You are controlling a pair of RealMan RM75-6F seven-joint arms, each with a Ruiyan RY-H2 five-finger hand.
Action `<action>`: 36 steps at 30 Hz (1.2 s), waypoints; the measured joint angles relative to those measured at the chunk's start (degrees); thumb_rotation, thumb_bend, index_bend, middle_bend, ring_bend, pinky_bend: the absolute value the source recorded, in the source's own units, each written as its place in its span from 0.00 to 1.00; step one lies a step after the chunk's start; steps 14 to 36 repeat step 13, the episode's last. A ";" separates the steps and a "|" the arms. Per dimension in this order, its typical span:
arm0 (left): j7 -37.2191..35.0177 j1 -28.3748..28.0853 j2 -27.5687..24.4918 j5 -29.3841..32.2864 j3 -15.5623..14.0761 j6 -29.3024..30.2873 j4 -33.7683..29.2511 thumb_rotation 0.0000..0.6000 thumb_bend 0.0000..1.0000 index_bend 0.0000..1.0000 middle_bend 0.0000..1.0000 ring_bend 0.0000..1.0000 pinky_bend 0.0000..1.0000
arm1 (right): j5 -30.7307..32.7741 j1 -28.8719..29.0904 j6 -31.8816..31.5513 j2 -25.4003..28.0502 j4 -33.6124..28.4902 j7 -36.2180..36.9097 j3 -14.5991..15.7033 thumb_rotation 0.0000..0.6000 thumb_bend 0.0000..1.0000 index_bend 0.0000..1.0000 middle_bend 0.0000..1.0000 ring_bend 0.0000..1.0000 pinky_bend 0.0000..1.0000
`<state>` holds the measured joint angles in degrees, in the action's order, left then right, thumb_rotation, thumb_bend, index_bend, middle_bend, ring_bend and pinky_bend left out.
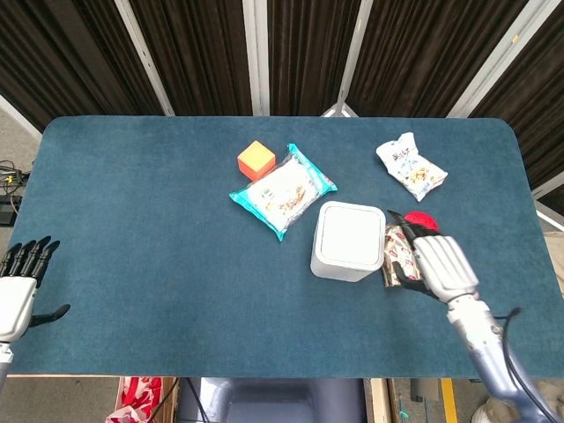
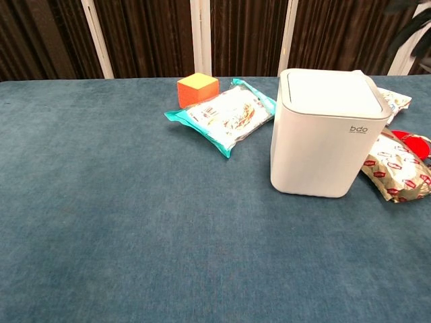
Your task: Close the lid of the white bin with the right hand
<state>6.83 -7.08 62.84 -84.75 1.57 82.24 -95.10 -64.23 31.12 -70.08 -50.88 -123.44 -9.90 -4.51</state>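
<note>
- Right hand (image 1: 443,269) at lower right of head view, just right of the white bin (image 1: 349,240); back of hand toward the camera, fingers (image 1: 438,254) laid out fairly straight, nothing held, no contact with the bin.
- In chest view, only a dark sliver at the top right corner, probably that hand; too little to read.
- Left hand (image 1: 18,291) at far lower left edge of head view, fingers apart and empty, well apart from everything.
- White bin right of centre on the tabletop (image 1: 132,220); lid (image 2: 331,92) lies flat and flush with the rim in both views. Judged: closed, or very nearly so.
- Handling, judged: rigid plastic shell, smooth, light and likely empty, so prone to sliding on the cloth under a sideways shove. Best contact on the lid's flat top near the middle, pressing straight down with flat fingers; no grasp needed.
- Patterned snack packet (image 2: 397,170) touching or just beside the bin's right wall, under the right hand in head view; red round object (image 1: 423,219) just beyond it.
- Teal wipes pack (image 1: 283,191) just beside the bin's upper-left corner; orange cube (image 1: 256,159) beyond.
- White snack bag (image 1: 411,166) at upper right, apart from the bin.
- Nothing over the lid; the packet crowds only the right-hand side approach.
</note>
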 measured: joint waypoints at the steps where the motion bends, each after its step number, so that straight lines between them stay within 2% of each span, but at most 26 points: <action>1: -0.13 0.04 0.00 -0.07 -0.01 0.12 -0.02 1.00 0.00 0.00 0.00 0.00 0.00 | -2.43 -1.65 -1.56 -0.49 1.83 0.08 1.12 1.00 0.41 0.00 0.00 0.00 0.01; 7: 0.44 0.55 0.24 -0.94 -0.14 1.51 0.19 1.00 0.00 0.00 0.00 0.00 0.00 | -13.35 -11.04 -11.92 -4.88 13.99 1.92 6.37 1.00 0.41 0.00 0.00 0.00 0.00; 13: 1.16 0.88 1.39 -1.79 0.21 3.20 1.09 1.00 0.00 0.00 0.00 0.00 0.00 | -20.44 -17.80 -20.88 -9.84 27.86 5.61 8.71 1.00 0.41 0.00 0.00 0.00 0.00; 36: 1.16 0.88 1.39 -1.79 0.21 3.20 1.09 1.00 0.00 0.00 0.00 0.00 0.00 | -20.44 -17.80 -20.88 -9.84 27.86 5.61 8.71 1.00 0.41 0.00 0.00 0.00 0.00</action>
